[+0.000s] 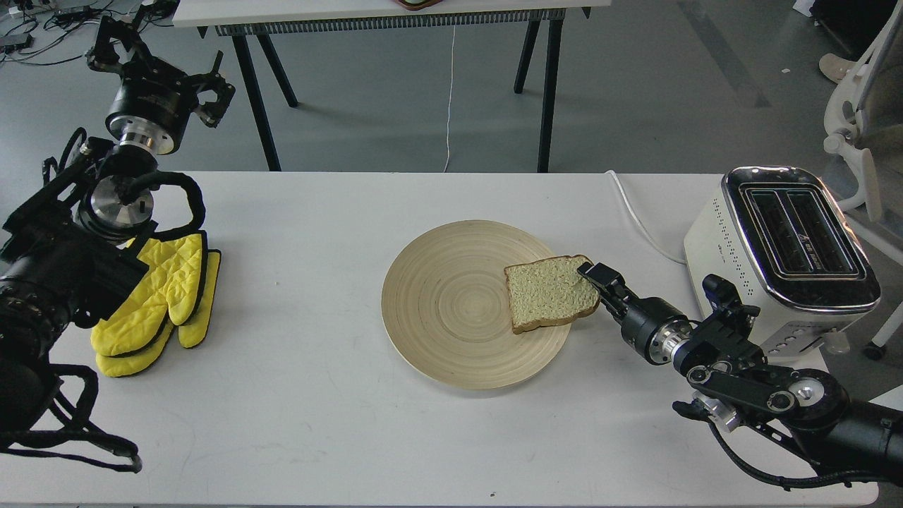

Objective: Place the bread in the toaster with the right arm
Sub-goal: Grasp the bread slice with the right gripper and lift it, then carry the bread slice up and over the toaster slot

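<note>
The bread lies flat on the right side of a round wooden plate in the middle of the white table. My right arm comes in from the lower right. Its gripper is low at the bread's right edge, with one finger lying over the crust, and looks open. The bread still rests on the plate. The cream-white toaster stands at the right edge of the table, slots up and empty, behind my right arm. My left gripper is raised at the far left, open and empty.
Yellow oven mitts lie at the left side of the table under my left arm. The toaster's white cord runs across the table behind the right gripper. A second table stands behind, and a white chair stands at the right.
</note>
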